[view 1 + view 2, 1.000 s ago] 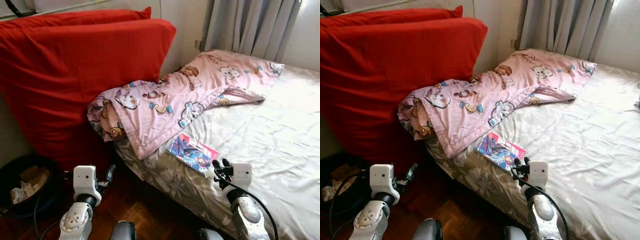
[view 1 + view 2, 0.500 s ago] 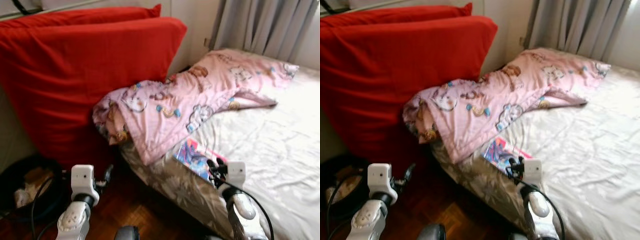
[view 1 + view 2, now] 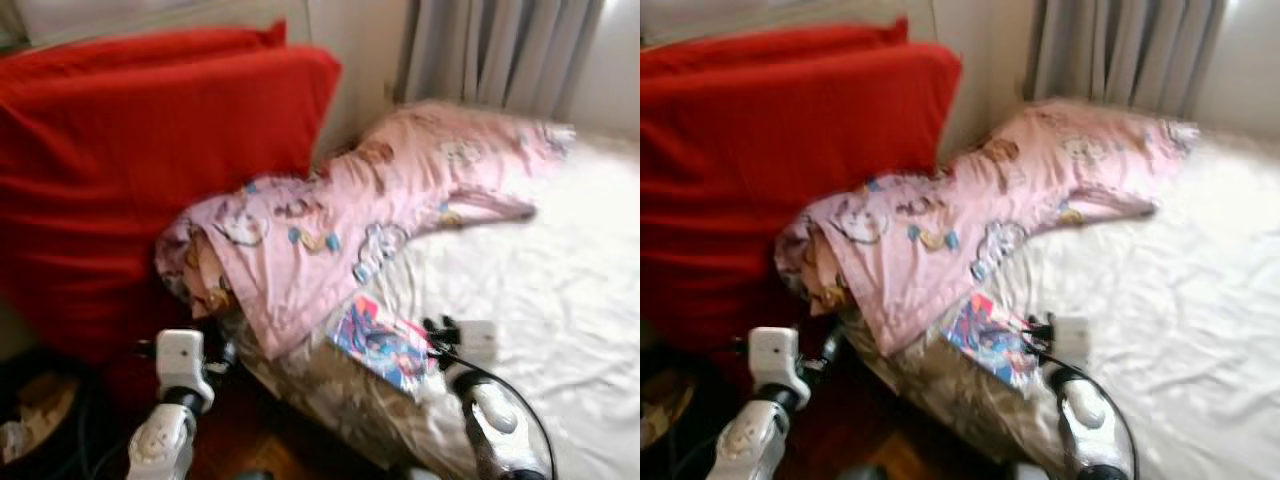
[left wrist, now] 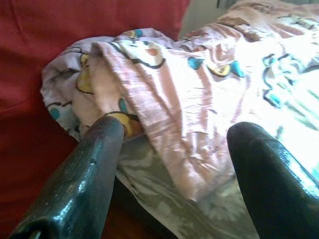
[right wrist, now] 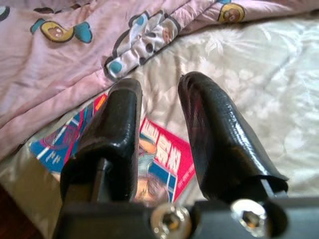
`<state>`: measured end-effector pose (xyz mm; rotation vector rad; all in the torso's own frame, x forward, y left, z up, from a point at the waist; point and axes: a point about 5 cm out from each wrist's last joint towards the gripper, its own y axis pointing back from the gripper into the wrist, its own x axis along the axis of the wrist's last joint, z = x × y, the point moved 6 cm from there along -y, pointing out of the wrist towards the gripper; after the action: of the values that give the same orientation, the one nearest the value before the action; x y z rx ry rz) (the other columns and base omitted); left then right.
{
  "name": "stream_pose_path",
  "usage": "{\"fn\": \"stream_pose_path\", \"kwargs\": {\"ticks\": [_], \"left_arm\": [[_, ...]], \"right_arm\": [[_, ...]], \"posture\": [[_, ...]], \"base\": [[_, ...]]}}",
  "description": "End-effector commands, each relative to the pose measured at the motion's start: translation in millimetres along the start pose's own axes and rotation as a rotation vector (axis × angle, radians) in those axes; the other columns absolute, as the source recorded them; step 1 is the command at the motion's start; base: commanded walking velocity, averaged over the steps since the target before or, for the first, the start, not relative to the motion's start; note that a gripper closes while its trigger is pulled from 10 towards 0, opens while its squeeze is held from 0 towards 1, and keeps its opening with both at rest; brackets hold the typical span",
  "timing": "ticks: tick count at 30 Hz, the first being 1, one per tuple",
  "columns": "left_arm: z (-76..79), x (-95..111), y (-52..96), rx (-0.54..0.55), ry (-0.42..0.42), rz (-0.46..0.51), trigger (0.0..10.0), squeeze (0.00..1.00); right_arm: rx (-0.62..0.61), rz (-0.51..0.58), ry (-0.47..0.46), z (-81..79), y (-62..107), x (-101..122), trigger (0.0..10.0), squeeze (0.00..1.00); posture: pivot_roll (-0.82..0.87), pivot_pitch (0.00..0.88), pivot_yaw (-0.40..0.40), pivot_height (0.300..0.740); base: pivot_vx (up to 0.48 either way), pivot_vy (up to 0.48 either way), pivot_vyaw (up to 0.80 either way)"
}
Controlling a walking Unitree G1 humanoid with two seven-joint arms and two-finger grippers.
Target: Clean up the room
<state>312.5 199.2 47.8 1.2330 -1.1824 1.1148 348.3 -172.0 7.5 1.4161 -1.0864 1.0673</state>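
We note, at nine o'clock in the head views, the red cushions (image 3: pixel 150 170) propped against the wall. The left gripper (image 4: pixel 174 164) hangs beside the bed edge with fingers spread wide, holding nothing, aimed at the bunched pink blanket (image 3: pixel 330 220); its wrist view shows the blanket's folded corner close up, a detail blurred from the head. At centre the comic book (image 3: pixel 385 345) lies flat on the white bedsheet (image 3: pixel 540 280), just beside the blanket hem. At four o'clock the right gripper (image 5: pixel 159 129) hovers over it, fingers parted narrowly, empty, likely lining up a pick. Its wrist view shows the cover print.
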Motion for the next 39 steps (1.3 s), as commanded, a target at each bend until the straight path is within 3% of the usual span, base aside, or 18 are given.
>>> {"fn": "stream_pose_path", "kwargs": {"ticks": [1, 9, 12, 13, 14, 15, 17, 18, 19, 20, 22, 24, 28, 29, 34, 35, 36, 39], "left_arm": [[-10.6, 0, 3.3, 0.02, -0.01, -0.011, 10.0, 0.0], [-8.9, 3, 8.4, 0.002, -0.008, -0.018, 10.0, 0.0], [-9.6, 3, 11.8, -0.006, -0.009, -0.028, 10.0, 0.0], [-9.7, 4, 13.7, -0.01, -0.009, -0.032, 10.0, 0.0], [-10.0, 2, 16.0, -0.015, -0.016, -0.04, 10.0, 0.0], [-10.0, 2, 16.0, -0.015, -0.016, -0.04, 10.0, 0.0], [-14.3, 4, 19.4, -0.008, -0.019, -0.044, 10.0, 0.0], [-16.5, 4, 20.8, -0.001, -0.02, -0.046, 10.0, 0.0], [-16.5, 4, 20.8, -0.001, -0.02, -0.046, 10.0, 0.0], [-17.8, 6, 21.7, 0.002, -0.018, -0.047, 10.0, 0.0], [-18.5, 6, 22.4, 0.004, -0.018, -0.051, 10.0, 0.0], [-18.6, 6, 23.6, 0.005, -0.016, -0.056, 10.0, 0.0], [-16.7, 6, 27.1, -0.001, -0.016, -0.068, 10.0, 0.0], [-16.6, 6, 27.5, -0.001, -0.016, -0.07, 10.0, 0.0], [-20.0, 5, 33.0, -0.001, -0.026, -0.088, 10.0, 0.0], [-20.4, 5, 33.2, -0.002, -0.027, -0.09, 10.0, 0.0], [-21.2, 5, 33.5, -0.004, -0.032, -0.094, 10.0, 0.0], [-22.9, 6, 34.0, -0.008, -0.04, -0.1, 10.0, 0.0]], "right_arm": [[0.029, -0.019, -0.012, -14.3, -3.3, -3, 10.0, 0.0], [-0.026, -0.114, 0.044, 3.3, -4.7, -15, 10.0, 0.0], [-0.047, -0.174, 0.12, 12.4, -7.9, -17, 10.0, 0.0], [-0.047, -0.221, 0.189, 17.2, -9.1, -19, 10.0, 0.0], [-0.037, -0.272, 0.253, 22.7, -9.3, -22, 10.0, 1.0], [-0.037, -0.272, 0.253, 22.7, -9.3, -22, 10.0, 1.0], [0.007, -0.317, 0.338, 27.5, -13.3, -18, 10.0, 1.0], [0.065, -0.341, 0.399, 25.0, -14.0, -18, 10.0, 0.59], [0.065, -0.341, 0.399, 25.0, -14.0, -18, 10.0, 0.59], [0.119, -0.363, 0.497, 24.5, -14.7, -17, 10.0, 0.0], [0.138, -0.395, 0.616, 32.0, -15.0, -15, 10.0, 0.0], [0.143, -0.431, 0.676, 40.0, -14.6, -14, 10.0, 0.0], [0.152, -0.446, 0.646, 44.8, -17.1, -6, 10.0, 0.0], [0.153, -0.444, 0.648, 45.0, -17.7, -5, 10.0, 1.0], [0.199, -0.48, 0.643, 44.6, -17.2, -4, 10.0, 1.0], [0.214, -0.484, 0.65, 43.1, -17.2, -4, 10.0, 0.38], [0.236, -0.498, 0.642, 41.3, -16.4, -6, 10.0, 0.0], [0.283, -0.528, 0.628, 40.0, -13.4, -8, 10.0, 0.0]], "posture": [[0.03, 0.0, 0.016, 0.603], [0.05, 0.035, 0.028, 0.603], [0.06, 0.072, 0.041, 0.603], [0.06, 0.079, 0.042, 0.603], [0.07, 0.092, 0.043, 0.603], [0.07, 0.092, 0.043, 0.603], [0.09, 0.112, 0.043, 0.603], [0.09, 0.114, 0.042, 0.603], [0.09, 0.114, 0.042, 0.603], [0.09, 0.128, 0.039, 0.603], [0.09, 0.141, 0.038, 0.603], [0.09, 0.143, 0.037, 0.603], [0.1, 0.166, 0.039, 0.603], [0.1, 0.166, 0.039, 0.603], [0.11, 0.187, 0.053, 0.603], [0.12, 0.19, 0.055, 0.603], [0.12, 0.192, 0.057, 0.603], [0.12, 0.196, 0.066, 0.603]], "base": [[0.0, 0.0, 0.0], [0.0, 0.0, 0.0], [0.0, 0.0, 0.0], [0.0, 0.0, 0.0], [0.0, 0.0, 0.0], [0.0, 0.0, 0.0], [0.0, 0.0, 0.0], [0.0, 0.0, 0.0], [0.0, 0.0, 0.0], [0.0, 0.0, 0.0], [0.0, 0.0, 0.0], [0.0, 0.0, 0.0], [0.0, 0.0, 0.0], [0.0, 0.0, 0.0], [0.0, 0.0, 0.0], [0.0, 0.0, 0.0], [0.0, 0.0, 0.0], [0.0, 0.0, 0.0]]}}
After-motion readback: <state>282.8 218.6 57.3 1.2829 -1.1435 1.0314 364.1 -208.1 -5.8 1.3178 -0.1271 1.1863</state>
